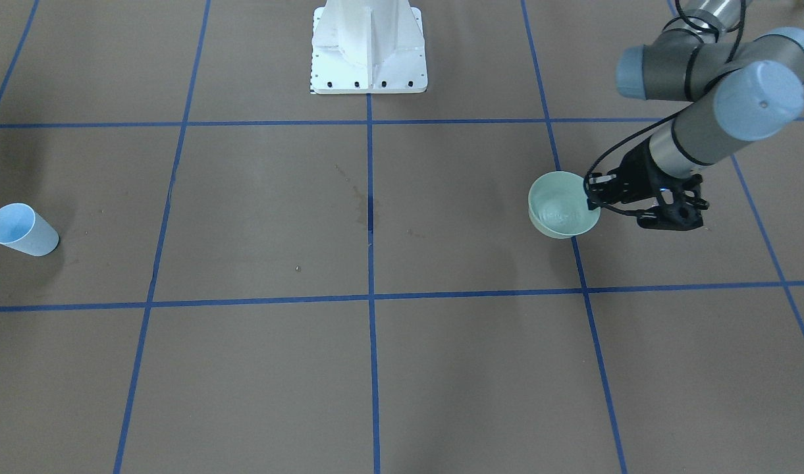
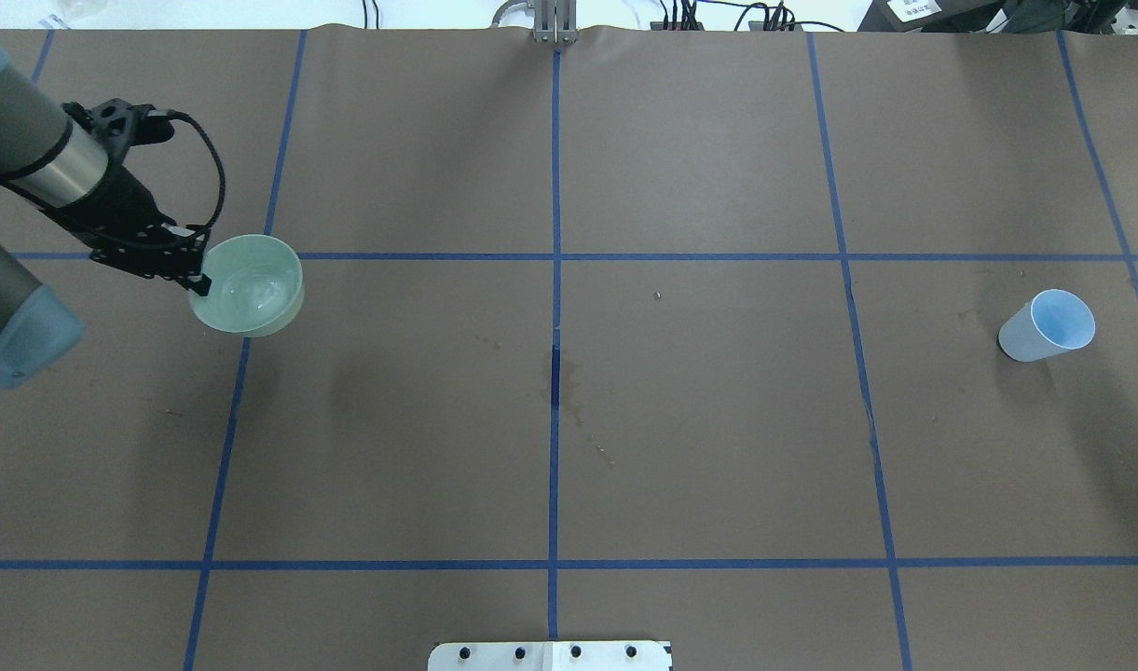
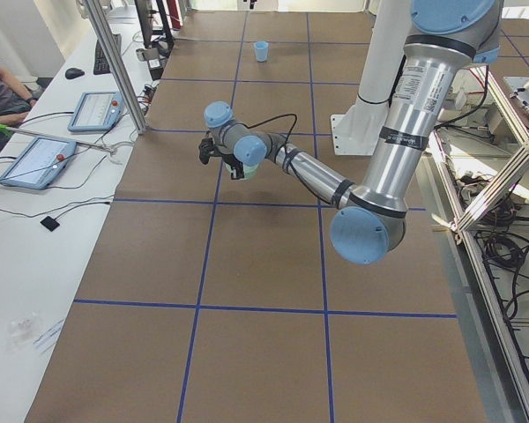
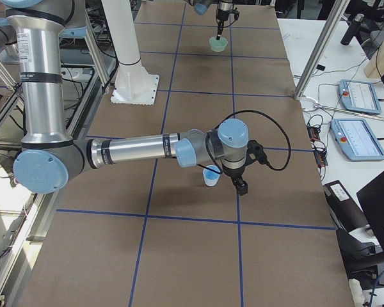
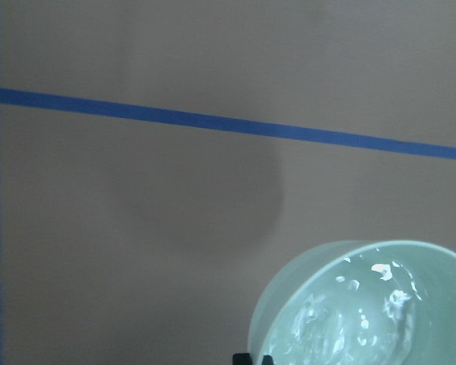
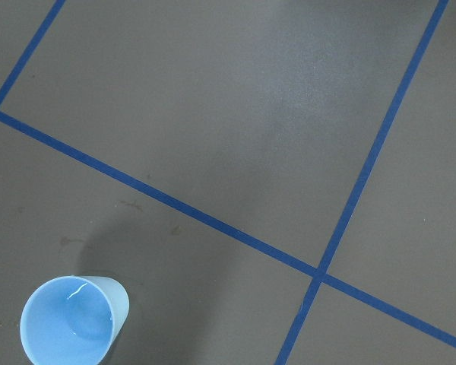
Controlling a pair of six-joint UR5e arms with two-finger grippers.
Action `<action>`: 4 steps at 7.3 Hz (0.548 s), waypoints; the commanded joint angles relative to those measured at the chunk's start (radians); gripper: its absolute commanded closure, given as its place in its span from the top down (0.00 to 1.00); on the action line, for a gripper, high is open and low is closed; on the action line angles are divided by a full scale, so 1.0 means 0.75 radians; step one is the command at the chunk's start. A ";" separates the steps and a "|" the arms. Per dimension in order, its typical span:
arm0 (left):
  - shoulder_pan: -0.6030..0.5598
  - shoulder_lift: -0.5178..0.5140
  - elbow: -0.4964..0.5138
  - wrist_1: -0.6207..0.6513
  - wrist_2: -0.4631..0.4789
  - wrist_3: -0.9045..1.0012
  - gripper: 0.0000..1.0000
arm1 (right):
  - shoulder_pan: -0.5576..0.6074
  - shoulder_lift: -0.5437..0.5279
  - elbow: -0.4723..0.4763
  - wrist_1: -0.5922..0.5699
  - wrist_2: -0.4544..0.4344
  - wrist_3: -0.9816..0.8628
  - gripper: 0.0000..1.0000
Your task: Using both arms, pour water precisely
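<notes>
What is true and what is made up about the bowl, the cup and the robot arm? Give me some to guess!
1. The green bowl has water in it. True.
2. The blue cup is lying on its side. False: it stands upright with its open end up.
3. The fingers of the left arm grip the bowl's rim. True.
4. The bowl and the cup are touching. False: they are far apart, the bowl on the robot's left and the cup on its right.
</notes>
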 commanded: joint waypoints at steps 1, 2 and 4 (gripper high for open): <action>-0.135 0.118 0.097 -0.003 -0.015 0.357 0.00 | 0.000 -0.005 0.010 -0.001 0.001 0.000 0.99; -0.192 0.161 0.148 -0.011 -0.025 0.515 0.00 | 0.000 -0.003 0.012 -0.001 0.001 0.000 0.99; -0.244 0.261 0.265 -0.157 -0.092 0.692 0.00 | 0.000 -0.005 0.012 -0.001 0.001 0.000 0.99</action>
